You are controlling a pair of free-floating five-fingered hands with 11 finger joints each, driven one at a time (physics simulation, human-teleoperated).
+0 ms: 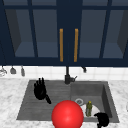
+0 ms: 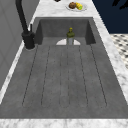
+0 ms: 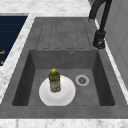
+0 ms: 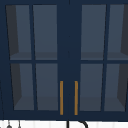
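**Two hands over the sink, one bottle standing on a plate**

One small green bottle (image 1: pixel 89 108) with a yellow cap, lower right of the front view, upright on a white plate (image 3: pixel 65 98) in the sink basin (image 3: pixel 100 75). Just beside the plate, toward the faucet (image 1: pixel 67 75), a round drain (image 3: pixel 82 80).

Nearest to the bottle: right hand (image 1: pixel 102 119), lower right corner of the front view, close to the plate's edge and apart from the bottle. Bunched into a dark shape, so cannot tell whether curled or straight.

Left hand (image 1: pixel 40 90), left of centre in the front view, over the ribbed drainboard (image 2: pixel 65 80). Fingers straight and spread, pointing up, thumb angled down and out. Holding nothing, well apart from the bottle.

Low at centre of the front view, a big red ball (image 1: pixel 67 115).

Probably light and fairly stiff plastic, likely slick on the label. Tall and narrow on a smooth plate, so judged easy to tip or slide with a sideways nudge. Best held round the wide body below the shoulder, thumb opposite fingers, not by the cap. Plate likely brittle.
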